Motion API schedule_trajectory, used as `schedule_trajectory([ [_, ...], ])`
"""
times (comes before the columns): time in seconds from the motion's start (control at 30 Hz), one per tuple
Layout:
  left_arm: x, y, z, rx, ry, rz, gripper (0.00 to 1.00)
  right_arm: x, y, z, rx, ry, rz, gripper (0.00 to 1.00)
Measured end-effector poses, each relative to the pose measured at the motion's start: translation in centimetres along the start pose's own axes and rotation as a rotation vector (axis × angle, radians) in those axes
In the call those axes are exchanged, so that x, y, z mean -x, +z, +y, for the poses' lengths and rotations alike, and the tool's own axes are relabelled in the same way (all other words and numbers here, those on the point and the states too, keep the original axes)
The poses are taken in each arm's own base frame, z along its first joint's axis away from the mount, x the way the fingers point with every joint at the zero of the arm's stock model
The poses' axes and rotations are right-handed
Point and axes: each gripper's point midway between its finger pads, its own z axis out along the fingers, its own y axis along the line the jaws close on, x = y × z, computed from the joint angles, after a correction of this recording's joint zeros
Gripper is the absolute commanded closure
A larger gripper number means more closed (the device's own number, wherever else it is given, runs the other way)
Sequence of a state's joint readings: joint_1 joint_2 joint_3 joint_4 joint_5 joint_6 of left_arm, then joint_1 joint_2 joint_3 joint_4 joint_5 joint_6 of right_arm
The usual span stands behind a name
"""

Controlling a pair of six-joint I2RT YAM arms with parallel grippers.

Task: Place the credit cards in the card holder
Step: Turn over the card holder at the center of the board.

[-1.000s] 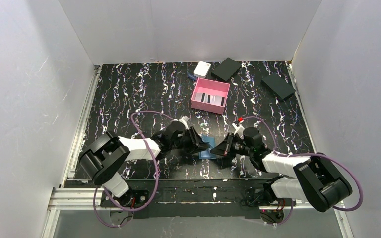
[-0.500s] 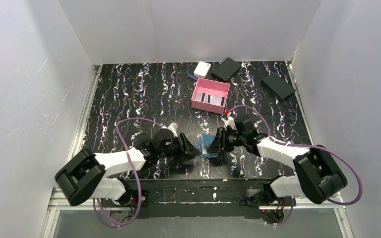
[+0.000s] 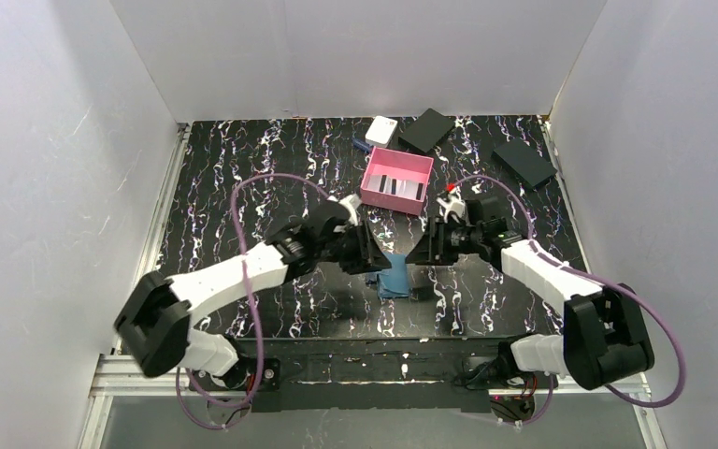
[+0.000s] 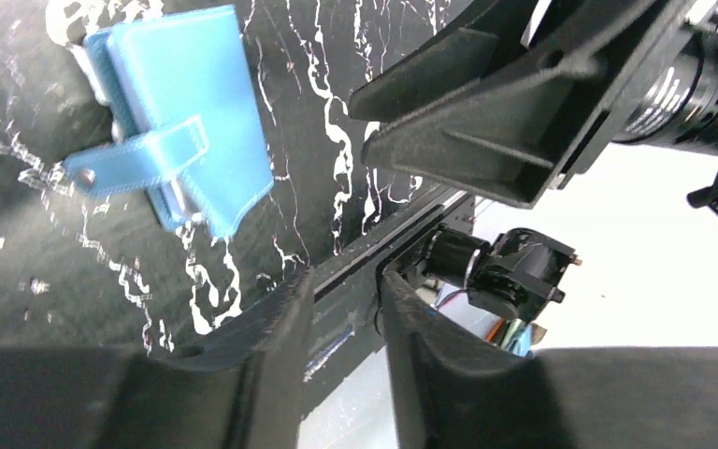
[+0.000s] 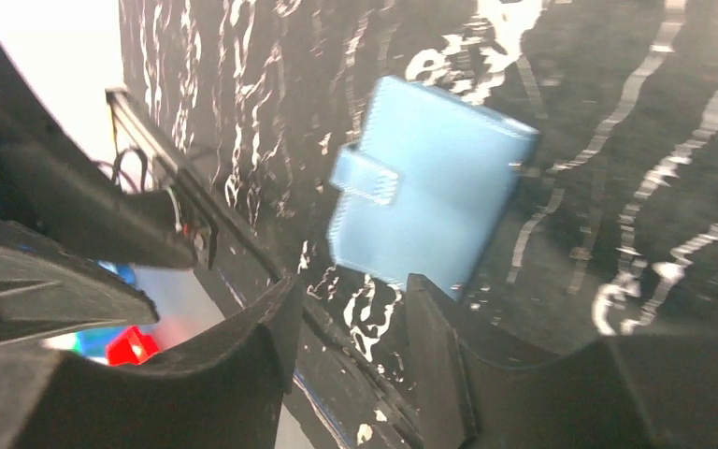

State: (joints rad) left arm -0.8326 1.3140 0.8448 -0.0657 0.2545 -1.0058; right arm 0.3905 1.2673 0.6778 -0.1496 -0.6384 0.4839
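Observation:
The card holder (image 3: pixel 394 281), a blue wallet folded over with its snap tab unfastened and sticking out past its left edge, lies flat on the black marbled table near the front middle. It also shows in the left wrist view (image 4: pixel 182 108) and in the right wrist view (image 5: pixel 430 201). My left gripper (image 3: pixel 371 254) hovers just behind and left of it, open and empty (image 4: pixel 346 285). My right gripper (image 3: pixel 421 251) hovers just behind and right of it, open and empty (image 5: pixel 351 290). The two grippers face each other. The credit cards (image 3: pixel 394 184), pale with dark stripes, lie in the pink tray.
The pink tray (image 3: pixel 371 177) stands behind the grippers. A small white box (image 3: pixel 381 129) and a flat black box (image 3: pixel 426 130) lie at the back. Another black box (image 3: pixel 524 164) lies at the back right. White walls enclose the table.
Both grippers were at the wallet, which stood partly raised between them. Both have now pulled up and back toward the pink tray, and the wallet lies flat and folded over.

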Motion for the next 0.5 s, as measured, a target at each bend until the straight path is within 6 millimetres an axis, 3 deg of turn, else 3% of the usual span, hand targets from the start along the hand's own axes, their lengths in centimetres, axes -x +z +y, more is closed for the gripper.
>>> schedule_trajectory([
  [0.13,0.7,4.0,-0.2,0.032,0.024,0.072,0.78,-0.3,-0.2,-3.4,-0.042,0.121,0.004,0.45],
  [0.3,-0.1,8.1,2.0,0.099,0.023,0.162,0.85,-2.6,0.6,-4.7,-0.032,0.182,0.073,0.38],
  [0.5,-1.5,8.9,5.1,0.177,0.017,0.204,0.89,-3.8,1.5,-5.4,-0.002,0.206,0.104,0.38],
])
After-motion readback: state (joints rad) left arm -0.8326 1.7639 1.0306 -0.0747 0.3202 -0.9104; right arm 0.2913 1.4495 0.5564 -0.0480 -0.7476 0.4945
